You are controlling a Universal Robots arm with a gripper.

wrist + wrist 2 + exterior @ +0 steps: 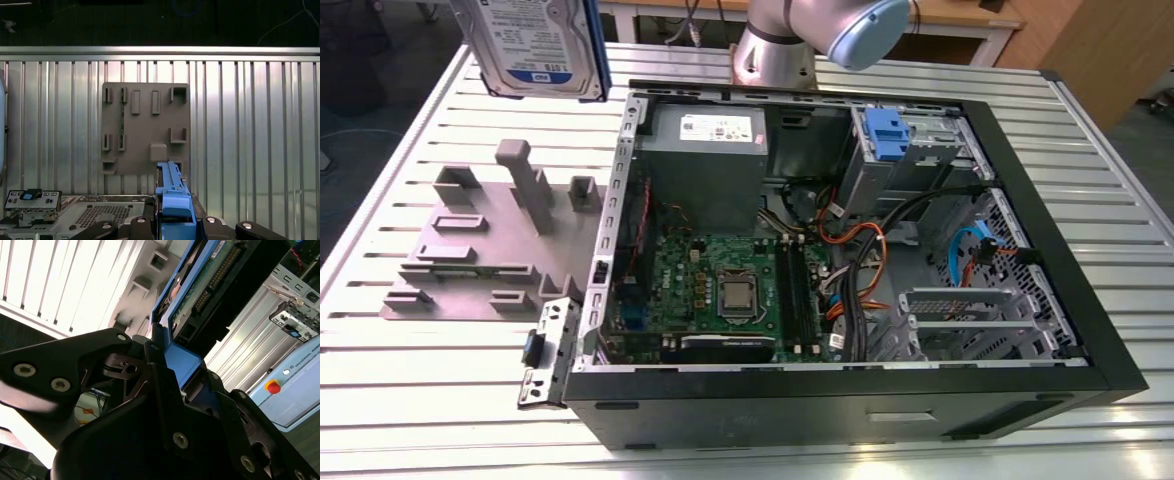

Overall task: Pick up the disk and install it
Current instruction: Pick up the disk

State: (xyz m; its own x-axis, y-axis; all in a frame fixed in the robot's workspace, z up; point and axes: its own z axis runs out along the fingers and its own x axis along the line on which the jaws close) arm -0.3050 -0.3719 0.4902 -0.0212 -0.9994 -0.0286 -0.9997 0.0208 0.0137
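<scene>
Over the worktop (427,400) beside the computer case (854,410), your jaws were clamped on the disk (534,45) by its carrier. It hung above the grey fixture (480,240).

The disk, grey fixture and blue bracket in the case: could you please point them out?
disk (531,40): exterior view, white label.
grey fixture (494,247): exterior view, flat base.
blue bracket (887,132): exterior view, its middle.

The exterior view slants down on the computer case (854,400) and gray fixture (467,250), which the first wrist view overlooks.
</scene>
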